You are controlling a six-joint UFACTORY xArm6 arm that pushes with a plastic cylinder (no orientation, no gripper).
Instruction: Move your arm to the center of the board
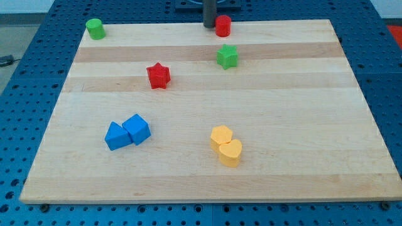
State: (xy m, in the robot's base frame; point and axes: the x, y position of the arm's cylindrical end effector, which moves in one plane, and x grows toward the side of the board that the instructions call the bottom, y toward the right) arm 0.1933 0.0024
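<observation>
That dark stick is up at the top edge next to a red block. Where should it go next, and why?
Probably straight toward the view's bottom: my tip sits at the board's top edge, left of the red cylinder. The centre lies below, between the red star and green star.

A pale wooden board (207,125) with visible grain and a smooth matt finish lies on a blue perforated table (25,81), probably painted metal. The coloured blocks, such as the red star (158,76), look like smooth matt plastic. The dark rod (209,12) appears matt.
</observation>
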